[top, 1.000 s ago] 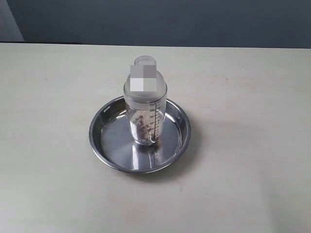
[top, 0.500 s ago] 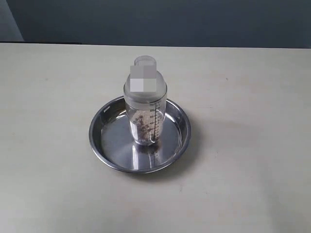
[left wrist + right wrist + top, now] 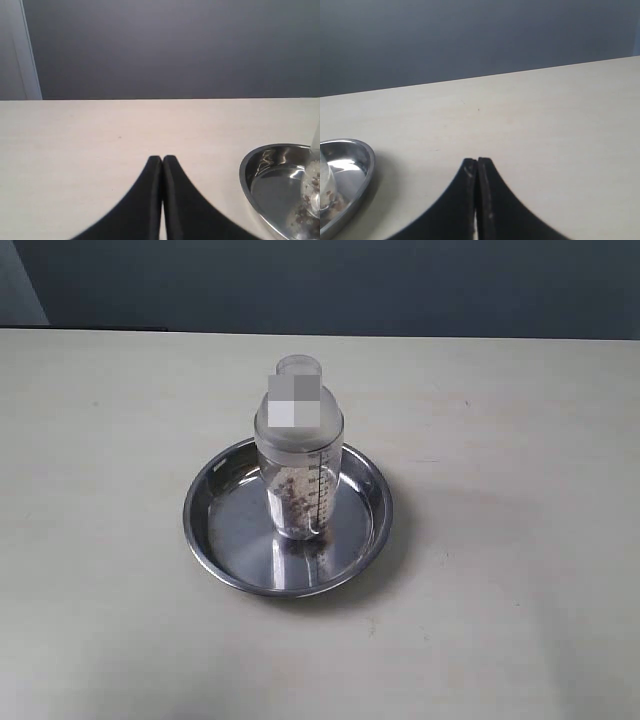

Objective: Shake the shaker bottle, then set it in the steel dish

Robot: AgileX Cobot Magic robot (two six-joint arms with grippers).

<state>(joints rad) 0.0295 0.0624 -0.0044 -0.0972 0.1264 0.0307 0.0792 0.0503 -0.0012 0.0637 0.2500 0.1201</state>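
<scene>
Exterior view: shaker bottle (image 3: 298, 455) stands upright in steel dish (image 3: 225, 540). With left gripper (image 3: 162, 159) and right gripper (image 3: 477, 161) fingers together, avoid nudging it.

Steel dish (image 3: 225, 540): polished, mirror-glossy metal. Shaker bottle (image 3: 300, 465): frosted translucent plastic, clearer lower body. Table (image 3: 520, 540): smooth matt cream surface. Gripper fingers (image 3: 150, 200): matt black.

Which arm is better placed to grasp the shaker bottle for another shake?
Left, marginally. The clear frosted plastic shaker bottle stands upright in the round steel dish, slightly left of the exterior view's middle. The left gripper and right gripper are shut, off it.
</scene>
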